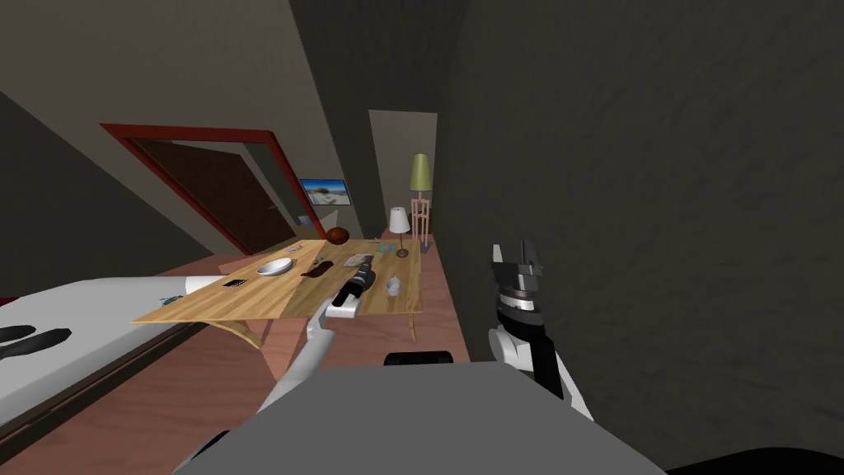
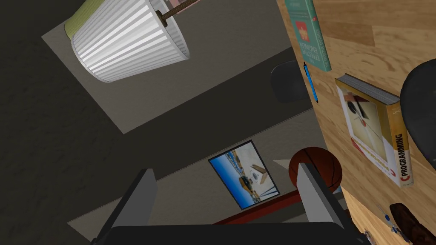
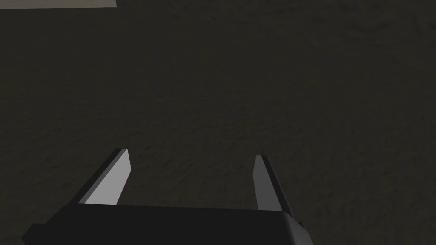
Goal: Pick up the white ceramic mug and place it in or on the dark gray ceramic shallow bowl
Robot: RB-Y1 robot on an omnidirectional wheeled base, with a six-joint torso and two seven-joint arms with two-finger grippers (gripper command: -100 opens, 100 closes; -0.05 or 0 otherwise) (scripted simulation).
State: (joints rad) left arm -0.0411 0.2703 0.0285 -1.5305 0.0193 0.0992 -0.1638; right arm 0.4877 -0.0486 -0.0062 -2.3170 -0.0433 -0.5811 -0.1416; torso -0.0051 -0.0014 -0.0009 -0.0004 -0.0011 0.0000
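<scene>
While your left gripper is hovering over the table, fingers spread wide and gripping nothing, the mug is standing just to its right, nearer this arm; the shallow bowl is lying farther left. You are pointing past the mug.

The yellow-spined book lying on the wooden table carries the word "PROGRAMMING" in dark capitals along its spine, with a red "C" at the end of it. At about eleven o'clock from it, the green book bears pale cover lettering that I cannot read.
</scene>
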